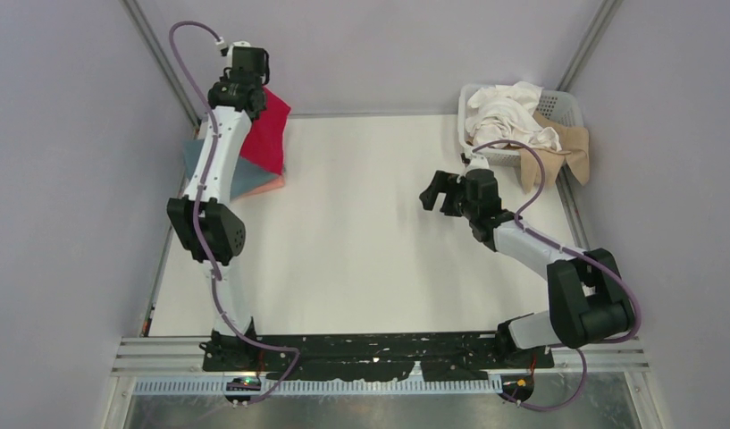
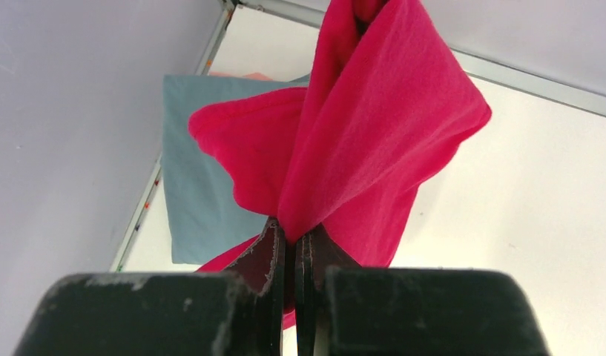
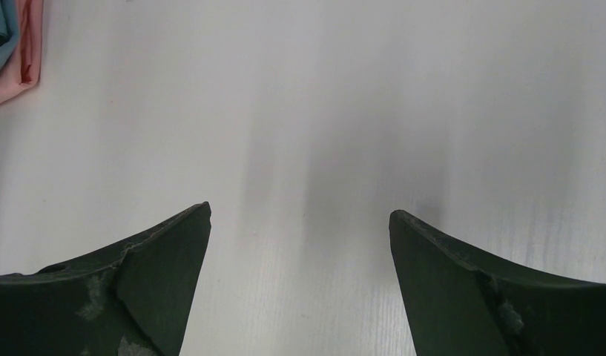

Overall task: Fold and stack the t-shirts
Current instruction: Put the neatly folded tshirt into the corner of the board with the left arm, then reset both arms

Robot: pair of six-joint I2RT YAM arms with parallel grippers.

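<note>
My left gripper (image 2: 294, 231) is shut on a fold of the bright red t-shirt (image 2: 374, 126), which hangs bunched from its jaws above the stack. In the top view this gripper (image 1: 251, 94) is at the far left corner with the red t-shirt (image 1: 267, 134) draped beside it. Under it lies a folded teal-blue t-shirt (image 2: 196, 193) on a salmon pink t-shirt (image 1: 272, 185). My right gripper (image 1: 440, 192) hovers open over bare table right of centre, nothing between its fingers (image 3: 166, 259). A white t-shirt (image 1: 508, 112) and a tan t-shirt (image 1: 566, 147) are crumpled in the basket.
The white slotted basket (image 1: 565, 105) stands at the far right corner, with the tan cloth spilling over its side. Grey walls and metal frame rails close in the table (image 1: 361, 232) on the left, back and right. The pink and teal edges (image 3: 21, 55) show in the right wrist view's top left.
</note>
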